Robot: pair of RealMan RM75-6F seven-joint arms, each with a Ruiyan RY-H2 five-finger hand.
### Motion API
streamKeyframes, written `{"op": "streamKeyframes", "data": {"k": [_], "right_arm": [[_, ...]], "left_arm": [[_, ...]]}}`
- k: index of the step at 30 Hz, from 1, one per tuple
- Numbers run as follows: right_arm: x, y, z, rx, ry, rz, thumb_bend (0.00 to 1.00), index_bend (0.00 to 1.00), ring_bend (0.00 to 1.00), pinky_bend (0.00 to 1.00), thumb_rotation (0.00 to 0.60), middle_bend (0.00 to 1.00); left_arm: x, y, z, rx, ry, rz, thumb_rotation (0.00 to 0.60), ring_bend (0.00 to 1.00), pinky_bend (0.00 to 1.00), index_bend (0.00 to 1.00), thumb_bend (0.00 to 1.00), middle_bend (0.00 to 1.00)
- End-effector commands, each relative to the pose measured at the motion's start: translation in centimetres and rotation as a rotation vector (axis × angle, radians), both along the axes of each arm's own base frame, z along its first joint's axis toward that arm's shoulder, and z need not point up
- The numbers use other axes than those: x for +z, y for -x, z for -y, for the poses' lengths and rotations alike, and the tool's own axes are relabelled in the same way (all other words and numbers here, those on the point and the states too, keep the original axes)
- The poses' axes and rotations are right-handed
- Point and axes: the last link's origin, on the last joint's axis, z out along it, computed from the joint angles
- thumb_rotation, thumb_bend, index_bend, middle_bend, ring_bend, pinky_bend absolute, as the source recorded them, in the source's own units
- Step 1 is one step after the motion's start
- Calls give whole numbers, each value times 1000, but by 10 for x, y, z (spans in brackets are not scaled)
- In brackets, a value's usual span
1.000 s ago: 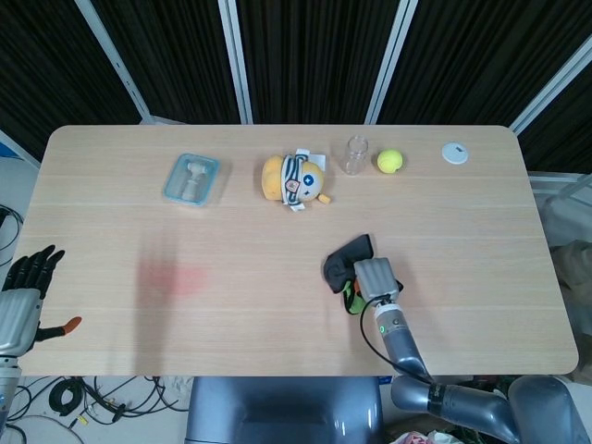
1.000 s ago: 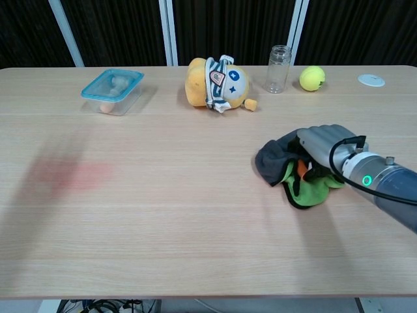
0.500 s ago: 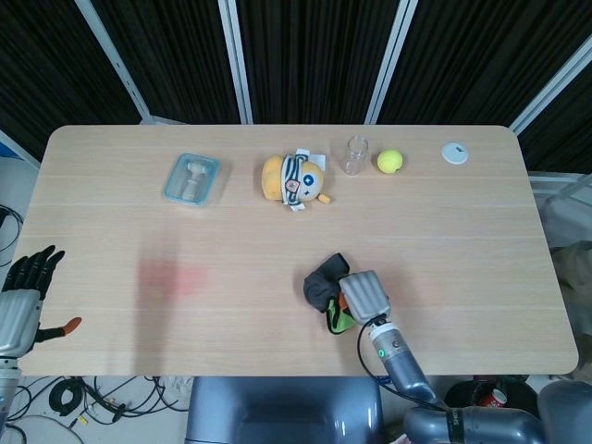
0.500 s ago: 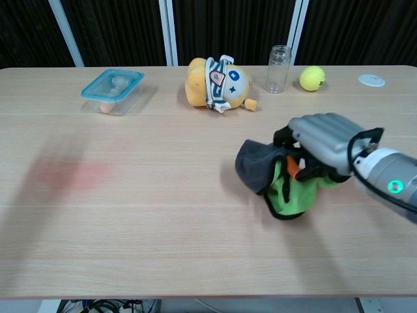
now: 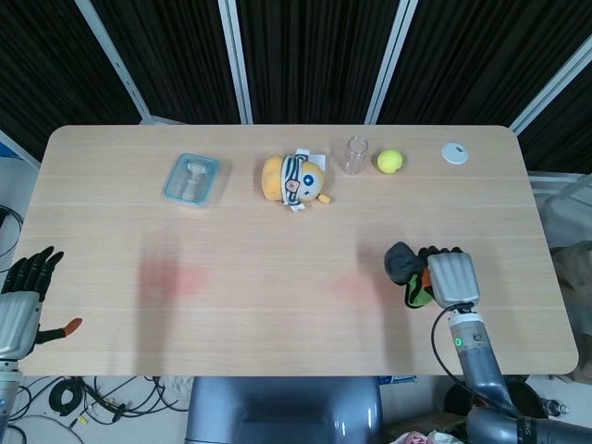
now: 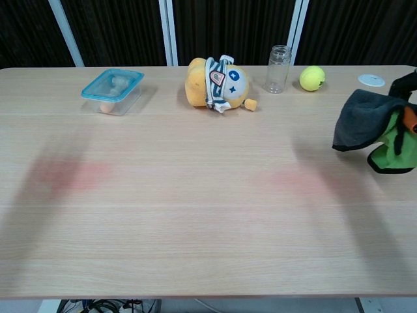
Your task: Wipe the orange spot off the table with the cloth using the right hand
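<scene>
Table first, from its left edge: our left hand hangs just off that edge near the front corner, fingers spread and holding nothing. A little inboard lies a reddish smear, the orange spot we take to be our target, though it reads more pink than orange; a fainter pinkish patch shows near the middle of the table toward the front. Along the back edge stand a lidded box, a stuffed toy, a clear jar, a yellow ball and a white disc.

Toward the right edge, our right hand grips the cloth, grey with green folds; in the chest view the cloth hangs bunched and appears lifted off the wood.

To wipe well, we should carry the cloth across the front half, clear of the back row, set it flat on the spot and press evenly, stroking over the whole stain. We judge the bunched folds may need flattening for full contact.

The spot lies well apart from the right hand, far to its left, with the faint patch between them.
</scene>
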Motion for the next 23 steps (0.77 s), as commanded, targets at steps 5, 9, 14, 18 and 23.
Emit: {"op": "streamKeyframes", "data": {"k": [5, 9, 14, 18, 23], "right_arm": [[23, 21, -23, -93, -10, -32, 88, 0, 0, 178, 600, 0], [40, 28, -37, -123, 11, -15, 59, 0, 0, 177, 600, 0], [62, 37, -58, -93, 76, -1, 92, 0, 0, 177, 600, 0], [84, 49, -87, 14, 158, -17, 99, 0, 0, 177, 600, 0], [100, 69, -124, 108, 160, -106, 73, 0, 0, 177, 600, 0]], "left_arm": [[-1, 0, 1, -6, 3, -13, 600, 0, 0, 0, 18, 0], [-1, -1, 2, -8, 6, -15, 600, 0, 0, 0, 18, 0], [-1, -1, 2, -15, 3, -20, 600, 0, 0, 0, 18, 0], [0, -1, 3, -26, -1, -24, 600, 0, 0, 0, 18, 0], [-2, -1, 4, -33, 4, -50, 600, 0, 0, 0, 8, 0]]}}
